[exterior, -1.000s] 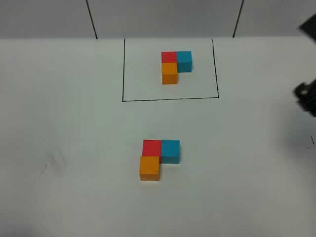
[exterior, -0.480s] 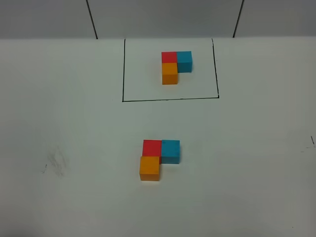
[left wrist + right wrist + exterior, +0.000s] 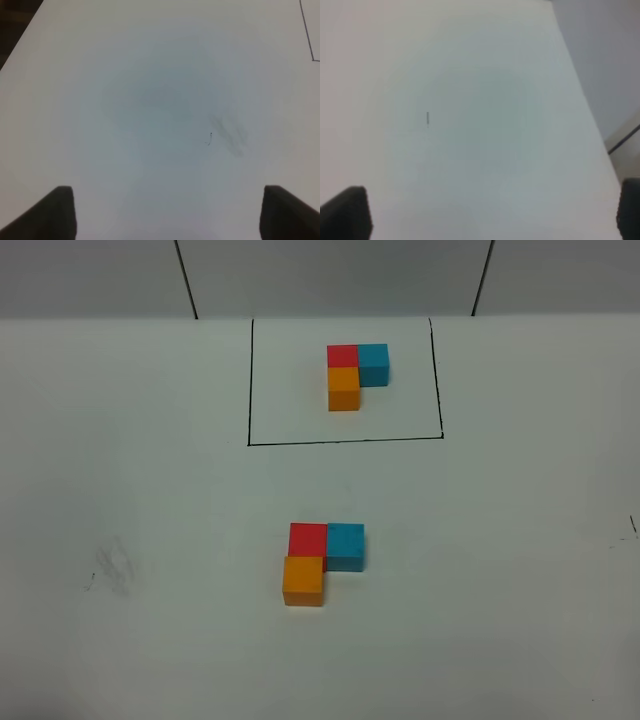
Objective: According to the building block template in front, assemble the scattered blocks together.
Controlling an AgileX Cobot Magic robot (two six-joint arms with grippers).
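The building block template [image 3: 350, 373] is an L-shaped trio of red, cyan-blue and orange cubes inside a black drawn rectangle at the back. The scattered blocks stand together in the same L shape nearer the front: the red cube [image 3: 308, 538], the cyan-blue cube [image 3: 345, 545] to its right, and the orange cube [image 3: 303, 580] in front of the red one, all touching. Neither gripper shows in the exterior high view. My left gripper [image 3: 167, 212] is open over bare table. My right gripper [image 3: 492, 212] is open over bare table. Neither holds anything.
The white table [image 3: 150, 490] has a faint grey smudge [image 3: 112, 568] at the left, also seen in the left wrist view [image 3: 230, 135]. A small dark mark [image 3: 427, 118] lies below the right gripper. The table's right edge [image 3: 580, 95] shows in the right wrist view.
The right arm, seen at the right edge of the exterior high view one second ago, has left that view. The cubes have not moved.
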